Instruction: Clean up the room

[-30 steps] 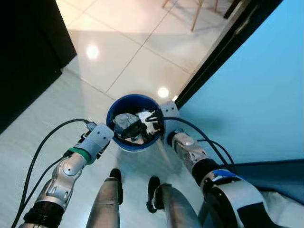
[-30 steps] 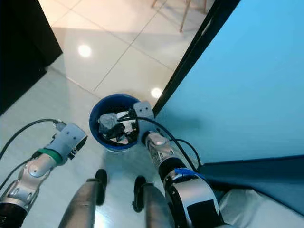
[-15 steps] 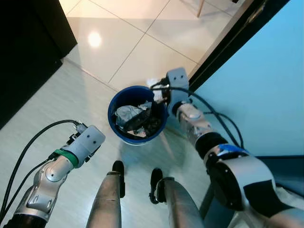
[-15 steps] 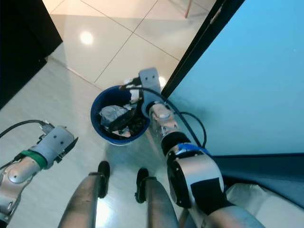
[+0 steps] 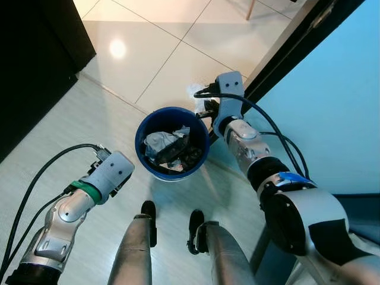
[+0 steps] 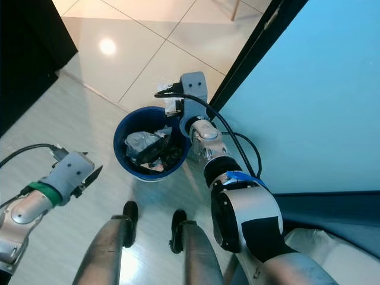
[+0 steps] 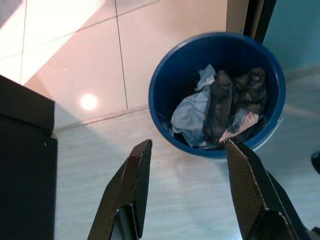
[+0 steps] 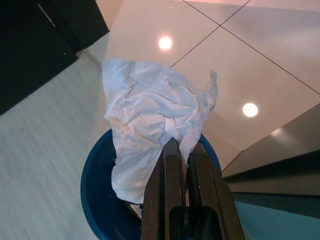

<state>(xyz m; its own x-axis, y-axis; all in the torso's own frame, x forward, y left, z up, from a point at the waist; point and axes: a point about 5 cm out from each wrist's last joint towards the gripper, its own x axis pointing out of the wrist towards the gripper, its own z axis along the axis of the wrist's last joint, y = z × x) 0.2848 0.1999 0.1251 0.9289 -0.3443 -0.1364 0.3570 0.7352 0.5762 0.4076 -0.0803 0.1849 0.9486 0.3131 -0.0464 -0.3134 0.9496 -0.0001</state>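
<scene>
A round blue bin stands on the floor just ahead of my feet, holding crumpled grey and white paper and dark scraps. My right gripper hovers over the bin's far right rim, shut on a crumpled white cloth. The cloth hangs above the rim and also peeks out beside the wrist as a white patch. My left gripper is open and holds nothing. It is low on the near left side of the bin, a short way from it.
A black cabinet fills the left side. A blue wall with a dark frame strip runs along the right, close behind the bin. Wooden chair legs stand at the far end of the glossy tiles. My feet are below the bin.
My right gripper has risen out of the bin to above its far right rim, and the white cloth now shows in it. My left arm stayed about where it was beside the bin.
</scene>
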